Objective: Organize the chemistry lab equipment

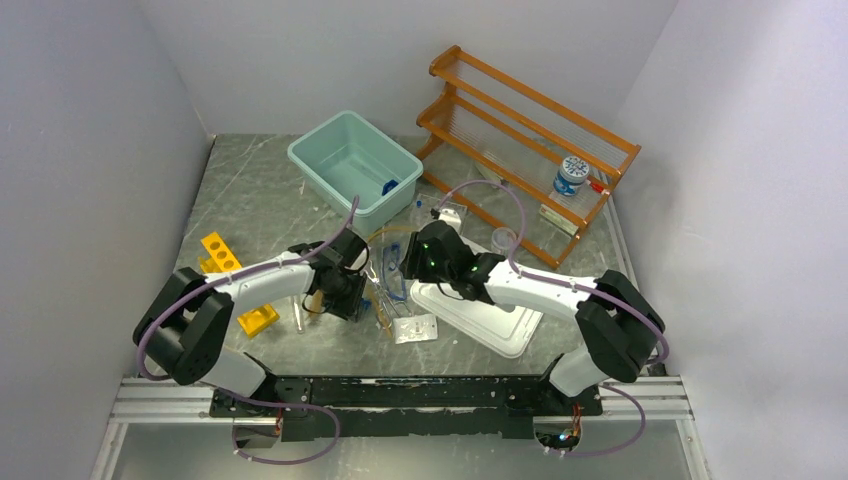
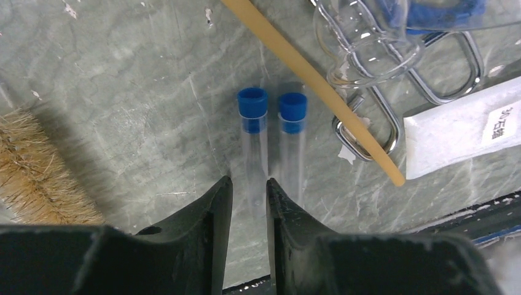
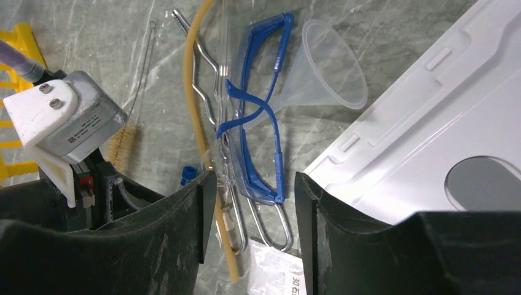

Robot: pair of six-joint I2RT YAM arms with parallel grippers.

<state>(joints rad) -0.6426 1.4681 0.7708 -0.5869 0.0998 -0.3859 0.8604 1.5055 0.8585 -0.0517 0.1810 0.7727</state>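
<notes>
We take the blue-framed goggles (image 3: 275, 160) as our mark. They lie on the grey surface (image 1: 260, 190) in the middle of the clutter, and the right end effector (image 3: 255, 178) hangs just above them with its jaws half open, holding nothing. Close against the goggles' left side run the metal tongs (image 2: 384, 126) and the amber rubber tubing (image 2: 313, 80), side by side. A clear funnel (image 3: 329, 67) lies on its side with its stem at the goggles' frame. Just left of the goggles, beyond the tubing, two blue-capped vials (image 2: 254, 147) lie parallel and almost touching. The left end effector (image 2: 249, 181) sits low there, with the closed end of the left-hand vial between its fingertips (the jaws stand narrow, yet we cannot tell whether they press the glass). Farther left of the goggles, the brush (image 2: 37, 166) lies near the vials, and the yellow holed test-tube rack (image 1: 220, 255) stands well apart. On the goggles' right a white tray (image 3: 430, 123) lies flat, its edge near them.
</notes>
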